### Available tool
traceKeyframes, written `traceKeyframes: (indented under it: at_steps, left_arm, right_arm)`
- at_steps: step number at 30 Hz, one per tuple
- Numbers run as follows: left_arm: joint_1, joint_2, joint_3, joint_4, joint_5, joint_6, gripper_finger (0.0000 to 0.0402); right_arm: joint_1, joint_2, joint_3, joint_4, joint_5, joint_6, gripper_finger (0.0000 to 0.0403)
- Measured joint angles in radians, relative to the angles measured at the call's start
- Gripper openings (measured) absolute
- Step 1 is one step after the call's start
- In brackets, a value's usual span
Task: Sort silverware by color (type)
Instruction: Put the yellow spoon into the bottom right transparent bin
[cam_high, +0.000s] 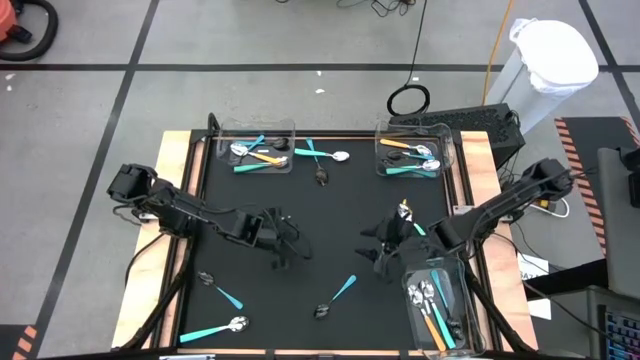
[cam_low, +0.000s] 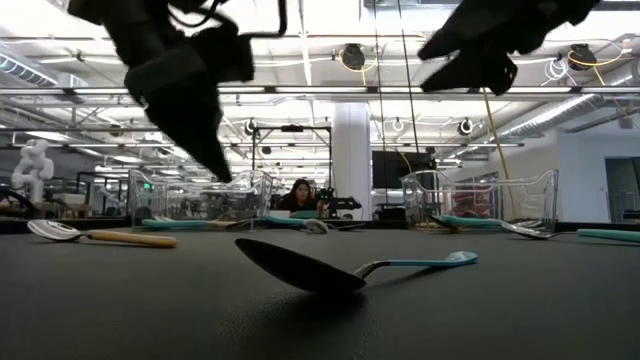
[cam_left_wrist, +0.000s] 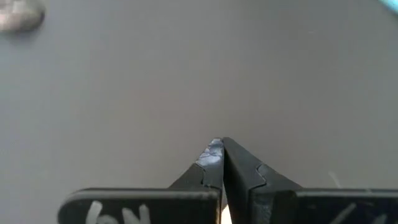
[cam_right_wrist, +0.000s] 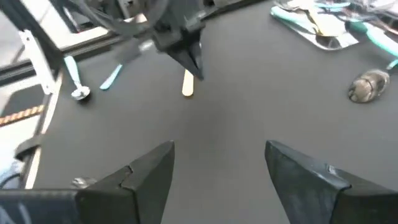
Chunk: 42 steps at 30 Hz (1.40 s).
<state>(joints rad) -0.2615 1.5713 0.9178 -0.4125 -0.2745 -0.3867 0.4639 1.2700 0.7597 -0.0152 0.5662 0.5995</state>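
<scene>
Left gripper pressed together, empty, over the black mat — right gripper spread wide, empty, beside a clear bin holding mixed spoons.

You have open worktop at frame centre between both arms; bins block the upper edge and lower right.

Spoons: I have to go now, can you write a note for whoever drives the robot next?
Left gripper: shut, above mid-table, nothing seen in it.
Right gripper: open, empty, near the front-right bin.
Done: some silverware lies in that bin and in the two back bins.
Left: loose pieces on the mat, such as the dark spoon with a teal handle, the teal-handled spoon and the spoon beside the back-left bin.
</scene>
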Motion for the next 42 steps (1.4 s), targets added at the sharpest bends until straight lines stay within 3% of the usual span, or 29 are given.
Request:
traceKeyframes:
  at_steps: [3, 9, 14, 23, 27, 32, 35, 37, 42]
  left_arm:
    - [-0.001, 0.000, 0.030, -0.038, 0.047, 0.010, 0.0004]
    - [-0.003, -0.002, 0.046, -0.304, 0.141, -0.001, 0.0010]
    - [-0.006, -0.002, -0.025, -0.394, 0.147, -0.023, 0.0054]
    - [-0.016, -0.008, -0.152, -0.371, 0.144, -0.024, 0.0132]
    - [-0.016, -0.008, -0.165, -0.364, 0.145, -0.026, 0.0118]
    - [-0.016, -0.007, -0.168, -0.339, 0.151, -0.025, 0.0045]
    - [-0.016, -0.006, -0.161, -0.318, 0.138, -0.043, 0.0034]
    - [-0.017, -0.004, -0.145, -0.315, 0.090, -0.078, 0.0034]
    - [-0.012, -0.002, -0.090, -0.218, -0.152, -0.105, 0.0038]
  right_arm:
    - [0.012, 0.058, 0.000, -0.001, 0.009, 0.035, 0.0247]
    - [0.016, 0.151, 0.000, 0.064, 0.010, 0.065, 0.0247]
    - [0.016, 0.182, 0.000, 0.180, 0.009, 0.014, 0.0247]
    - [0.022, 0.181, 0.000, 0.185, 0.008, -0.007, 0.0247]
    - [0.023, 0.181, 0.000, 0.184, 0.007, -0.010, 0.0247]
    - [0.023, 0.181, 0.000, 0.188, 0.008, -0.010, 0.0247]
    - [0.023, 0.181, 0.000, 0.205, 0.008, -0.010, 0.0247]
    - [0.023, 0.183, 0.000, 0.237, 0.009, -0.004, 0.0247]
    - [0.021, 0.245, 0.000, 0.442, 0.012, -0.001, 0.0247]
